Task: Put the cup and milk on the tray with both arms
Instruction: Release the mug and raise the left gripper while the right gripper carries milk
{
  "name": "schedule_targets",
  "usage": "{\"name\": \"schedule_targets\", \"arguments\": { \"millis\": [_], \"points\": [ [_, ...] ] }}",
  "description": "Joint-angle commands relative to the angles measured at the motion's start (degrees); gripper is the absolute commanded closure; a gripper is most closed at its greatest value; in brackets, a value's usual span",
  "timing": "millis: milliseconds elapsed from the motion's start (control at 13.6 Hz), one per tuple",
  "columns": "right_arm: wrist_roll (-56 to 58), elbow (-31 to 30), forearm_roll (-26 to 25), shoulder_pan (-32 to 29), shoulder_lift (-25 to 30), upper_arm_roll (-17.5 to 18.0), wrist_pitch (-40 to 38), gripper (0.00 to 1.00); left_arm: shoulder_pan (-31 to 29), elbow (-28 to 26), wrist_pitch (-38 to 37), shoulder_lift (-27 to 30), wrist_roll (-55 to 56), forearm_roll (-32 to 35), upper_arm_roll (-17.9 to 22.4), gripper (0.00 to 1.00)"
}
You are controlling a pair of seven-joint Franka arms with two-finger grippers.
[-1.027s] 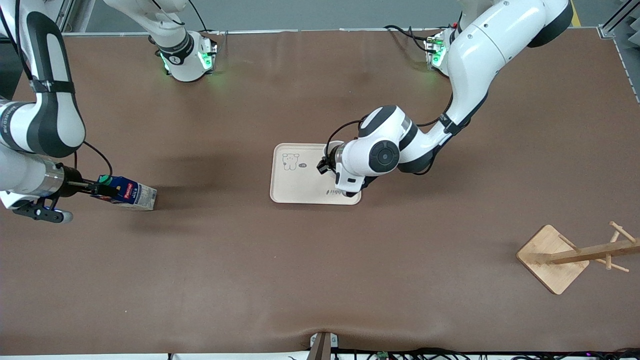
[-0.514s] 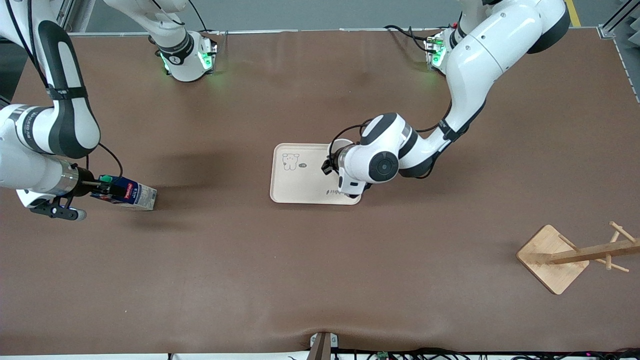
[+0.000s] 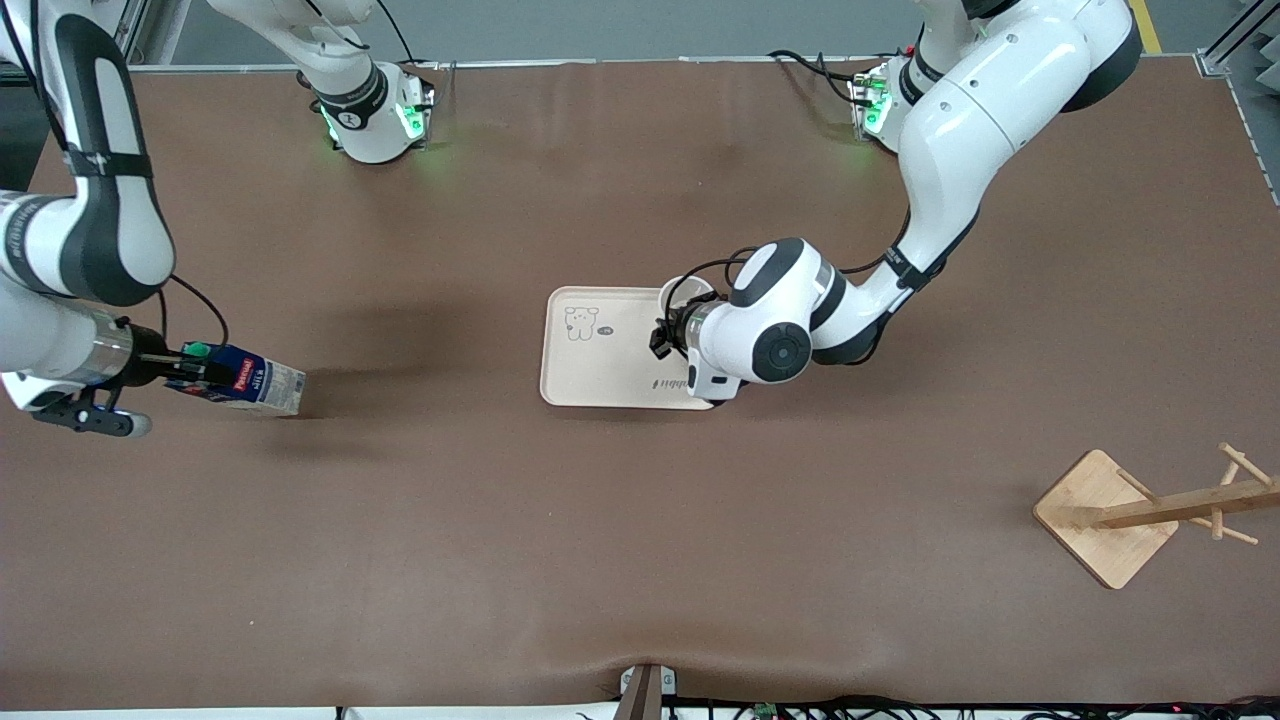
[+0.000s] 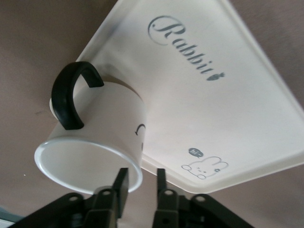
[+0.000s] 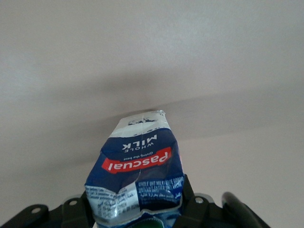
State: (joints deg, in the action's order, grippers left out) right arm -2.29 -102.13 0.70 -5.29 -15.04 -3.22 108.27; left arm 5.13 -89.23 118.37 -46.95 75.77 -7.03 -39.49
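The milk (image 3: 240, 378) was pinched by the right claw (image 3: 185, 375); a level lift was advised. The cup (image 4: 95, 140) rim sat loosely between the left claw (image 4: 140, 183) fingers.

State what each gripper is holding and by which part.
Right gripper holds the milk at its capped top end. Left gripper straddles the rim of the cup on the tray; its fingers look parted, so no firm hold is visible.
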Motion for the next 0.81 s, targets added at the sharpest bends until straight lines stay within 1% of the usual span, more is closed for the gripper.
{"name": "schedule_targets", "arguments": {
  "millis": [0,73,147,293,367,514,660,734],
  "points": [
    [0.8,6.8,0.4,0.9,0.1,0.5,-4.9,1.0,0.2,3.3,-2.1,0.1,0.9,-1.2,0.0,0.0],
    [0.5,8.9,0.4,1.9,0.1,0.5,-7.0,1.0,0.1,4.4,-3.0,0.5,1.0,-1.2,0.0,0.0],
    [0.2,10.5,0.5,2.7,-0.2,0.5,-9.0,1.0,-0.1,6.2,-5.6,1.1,1.0,-0.8,0.0,0.0],
    [-2.1,10.9,0.6,4.8,-1.7,0.5,-9.1,1.0,-2.1,10.3,-11.6,2.4,1.0,0.5,0.0,0.0],
    [-2.4,10.9,0.7,6.2,-1.8,0.5,-8.8,1.0,-3.4,11.2,-13.5,3.3,0.9,1.5,0.0,0.0],
    [-5.1,11.0,1.6,11.3,-1.9,0.4,-9.3,1.0,-6.7,11.4,-14.1,5.6,0.7,4.7,-0.3,0.0],
    [-14.3,11.0,1.9,15.3,-1.8,0.7,-9.6,1.0,-8.4,11.4,-14.1,8.8,-1.8,9.0,-0.1,0.0],
    [-18.1,10.9,2.8,18.1,-1.8,0.7,-9.7,1.0,-9.9,11.4,-14.1,10.0,-3.8,9.6,0.0,0.0]
  ]
}}
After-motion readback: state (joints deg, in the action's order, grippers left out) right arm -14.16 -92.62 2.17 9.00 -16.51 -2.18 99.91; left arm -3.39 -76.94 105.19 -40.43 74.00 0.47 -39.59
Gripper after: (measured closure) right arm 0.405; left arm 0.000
